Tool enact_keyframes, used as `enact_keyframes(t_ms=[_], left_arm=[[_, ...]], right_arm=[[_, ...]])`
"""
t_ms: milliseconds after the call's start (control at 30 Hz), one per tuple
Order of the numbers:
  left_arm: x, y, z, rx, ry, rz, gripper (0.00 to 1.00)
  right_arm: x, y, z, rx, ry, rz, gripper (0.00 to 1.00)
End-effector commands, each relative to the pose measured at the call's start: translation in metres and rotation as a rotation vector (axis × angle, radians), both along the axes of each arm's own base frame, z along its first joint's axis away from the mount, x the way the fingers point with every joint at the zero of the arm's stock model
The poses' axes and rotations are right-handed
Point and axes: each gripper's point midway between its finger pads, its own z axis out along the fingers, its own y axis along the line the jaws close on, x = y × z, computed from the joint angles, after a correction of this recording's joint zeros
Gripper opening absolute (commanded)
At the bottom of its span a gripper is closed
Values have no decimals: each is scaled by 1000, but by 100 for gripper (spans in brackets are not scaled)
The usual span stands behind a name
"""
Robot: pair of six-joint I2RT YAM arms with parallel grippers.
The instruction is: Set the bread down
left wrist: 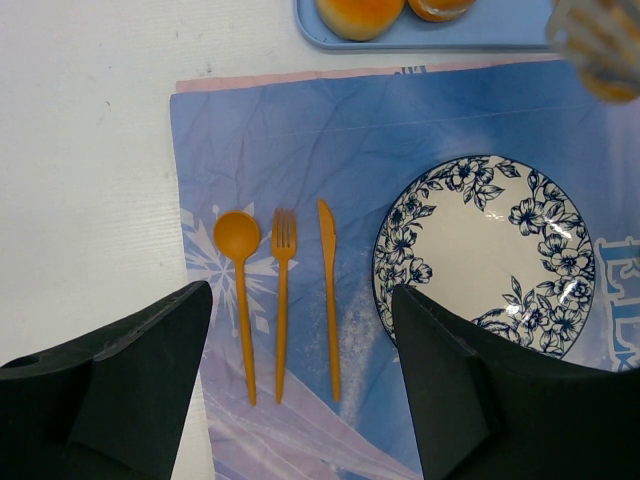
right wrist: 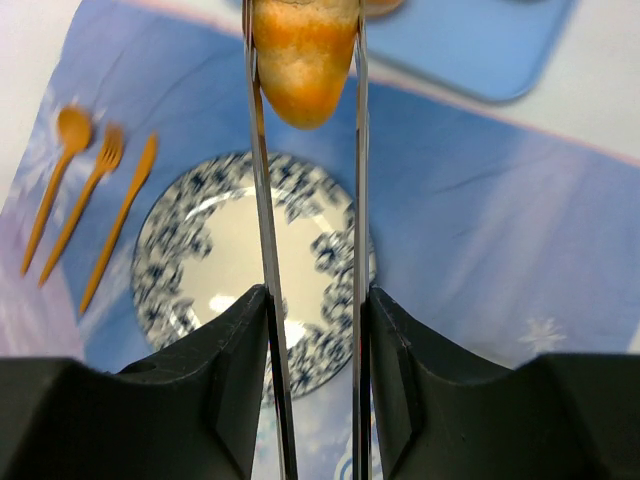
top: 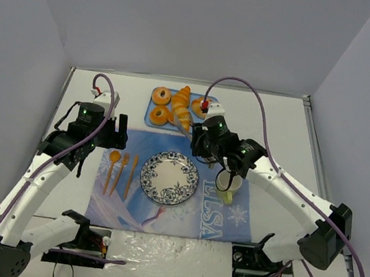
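Note:
A golden bread roll (right wrist: 303, 60) is clamped between the tips of metal tongs (right wrist: 265, 250). My right gripper (right wrist: 315, 300) is shut on the tongs' arms. In the top view the right gripper (top: 202, 141) holds the bread (top: 182, 116) in the air over the front edge of the blue tray (top: 149, 111), just behind the blue-flowered plate (top: 170, 177). The plate (right wrist: 230, 250) has nothing on it. My left gripper (left wrist: 300, 340) is open and empty above the orange cutlery (left wrist: 283, 290), left of the plate (left wrist: 480, 250).
Several doughnuts and buns (top: 161, 96) lie on the tray. An orange spoon, fork and knife (top: 120, 171) lie on the blue placemat (top: 229, 217). A pale cup (top: 228, 181) stands right of the plate, under the right arm.

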Motion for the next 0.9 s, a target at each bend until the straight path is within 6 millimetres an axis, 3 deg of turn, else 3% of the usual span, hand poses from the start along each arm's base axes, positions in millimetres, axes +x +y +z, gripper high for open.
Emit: enact_keyframes(t_ms=[0, 133, 367, 533, 667, 867], left_arm=[[8, -4, 19, -26, -63, 1, 69], [8, -5, 19, -27, -63, -1, 69], [8, -5, 18, -27, -63, -1, 69], [8, -5, 19, -28, -63, -1, 69], [8, -5, 19, -27, -64, 0, 69], [8, -5, 18, -26, -64, 0, 69]], right_arm=[[-55, 32, -4, 50, 61, 214, 22], [-94, 48, -20, 21, 99, 309, 23], [-126, 54, -59, -60, 137, 297, 24], [-141, 55, -85, -121, 163, 303, 25], [-144, 53, -92, -138, 171, 295, 30], [-142, 51, -90, -139, 162, 280, 51]])
